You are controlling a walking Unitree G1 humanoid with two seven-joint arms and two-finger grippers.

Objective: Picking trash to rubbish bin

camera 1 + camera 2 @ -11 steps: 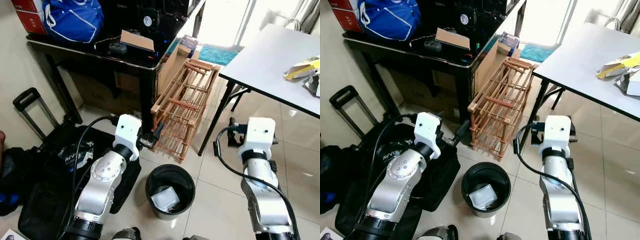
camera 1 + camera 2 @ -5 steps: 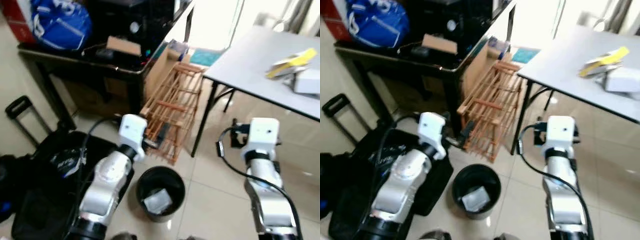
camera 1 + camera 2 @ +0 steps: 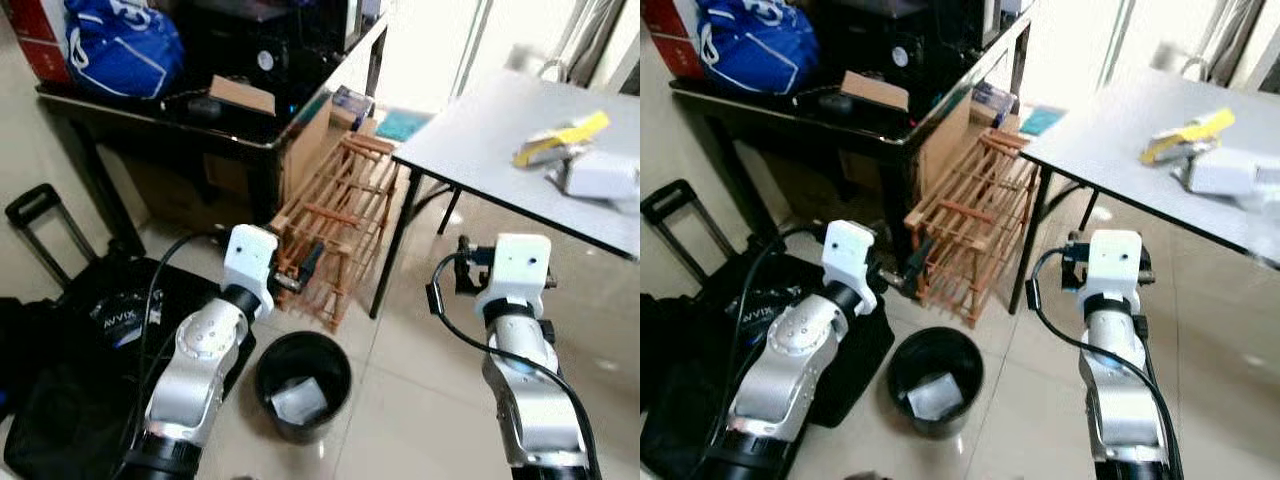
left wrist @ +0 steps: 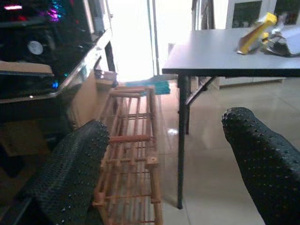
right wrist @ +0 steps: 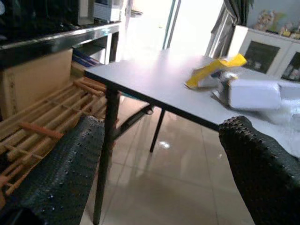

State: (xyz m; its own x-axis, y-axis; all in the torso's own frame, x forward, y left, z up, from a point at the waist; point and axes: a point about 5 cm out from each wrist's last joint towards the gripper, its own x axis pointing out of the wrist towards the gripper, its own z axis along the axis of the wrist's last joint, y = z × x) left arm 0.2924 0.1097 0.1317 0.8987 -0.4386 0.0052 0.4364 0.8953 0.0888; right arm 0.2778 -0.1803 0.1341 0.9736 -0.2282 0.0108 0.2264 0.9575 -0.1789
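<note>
A black rubbish bin stands on the tiled floor between my two arms, with a white piece of trash lying inside it. On the grey table at the right lie a yellow wrapper and a white package. My left gripper is open and empty, held out above the bin's left side towards the wooden rack. My right gripper is also open and empty. It is level with the table's near edge and faces the yellow wrapper and white package.
A wooden rack leans against a black desk that carries a blue bag and a cardboard box. A black bag and a trolley handle lie on the floor at the left. Bare tiles run right of the bin.
The camera has moved: the bin and rack now sit further left in the picture and more of the table's trash is in view. Both arms keep their pose, grippers still open.
</note>
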